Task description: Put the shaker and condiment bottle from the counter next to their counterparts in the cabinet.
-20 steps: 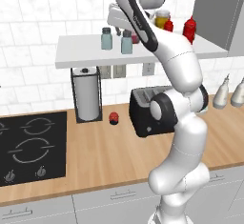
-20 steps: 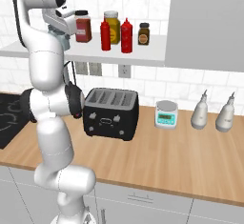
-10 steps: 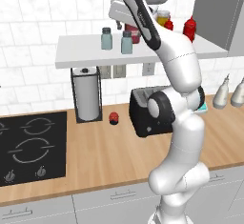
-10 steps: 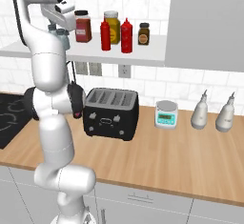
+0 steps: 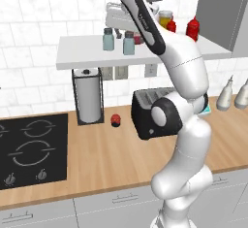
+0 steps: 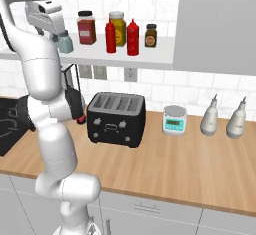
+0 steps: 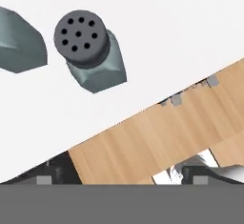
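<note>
Two shakers stand side by side on the shelf, end effector above them.
Using the shelf [image 5: 87,57] as landmark: the shaker [image 5: 129,43] and its twin [image 5: 108,39] stand upright near its front edge, close but apart. The end effector [image 5: 116,21] hovers just above them, open and holding nothing. Two red bottles [image 6: 132,37] stand further along the shelf beside a yellow jar [image 6: 117,28]. Below the shelf, a toaster [image 6: 116,118] sits on the counter [image 6: 165,164].
</note>
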### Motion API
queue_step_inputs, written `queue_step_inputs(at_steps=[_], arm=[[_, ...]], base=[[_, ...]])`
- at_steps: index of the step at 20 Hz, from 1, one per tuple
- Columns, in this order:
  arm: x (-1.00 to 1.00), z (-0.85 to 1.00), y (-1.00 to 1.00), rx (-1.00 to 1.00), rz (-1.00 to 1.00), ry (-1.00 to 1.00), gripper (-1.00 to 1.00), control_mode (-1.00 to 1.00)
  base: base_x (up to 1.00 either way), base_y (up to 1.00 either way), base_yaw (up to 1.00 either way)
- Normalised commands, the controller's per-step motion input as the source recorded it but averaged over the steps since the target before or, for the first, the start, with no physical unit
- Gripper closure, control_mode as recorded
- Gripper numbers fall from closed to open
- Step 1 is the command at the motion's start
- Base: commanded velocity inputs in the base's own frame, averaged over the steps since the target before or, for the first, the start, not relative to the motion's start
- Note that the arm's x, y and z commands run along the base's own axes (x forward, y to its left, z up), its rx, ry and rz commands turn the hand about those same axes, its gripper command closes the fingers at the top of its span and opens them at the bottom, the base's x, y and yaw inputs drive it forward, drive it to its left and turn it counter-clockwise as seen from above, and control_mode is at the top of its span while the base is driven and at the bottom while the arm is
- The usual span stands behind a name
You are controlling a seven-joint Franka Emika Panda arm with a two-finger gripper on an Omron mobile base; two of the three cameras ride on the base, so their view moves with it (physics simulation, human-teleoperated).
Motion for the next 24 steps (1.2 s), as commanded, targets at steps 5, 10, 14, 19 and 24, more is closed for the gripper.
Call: queue_step_inputs(at_steps=[5, 10, 14, 19, 24], arm=[[-0.81, -0.31, 0.05, 0.0, -0.01, -0.18, -1.0, -1.0], [-0.82, -0.35, 0.0, 0.0, 0.0, -0.17, -1.0, -1.0], [-1.0, -0.65, 0.0, 0.01, 0.0, -0.4, -1.0, -1.0], [-1.0, -0.63, 0.0, 0.04, -0.01, -0.42, -1.0, -1.0], [-1.0, -0.54, 0.0, 0.05, -0.02, -0.34, -1.0, -1.0]], base=[[0.0, 0.0, 0.0], [0.0, 0.0, 0.0], [0.0, 0.0, 0.0], [0.0, 0.0, 0.0], [0.0, 0.0, 0.0]])
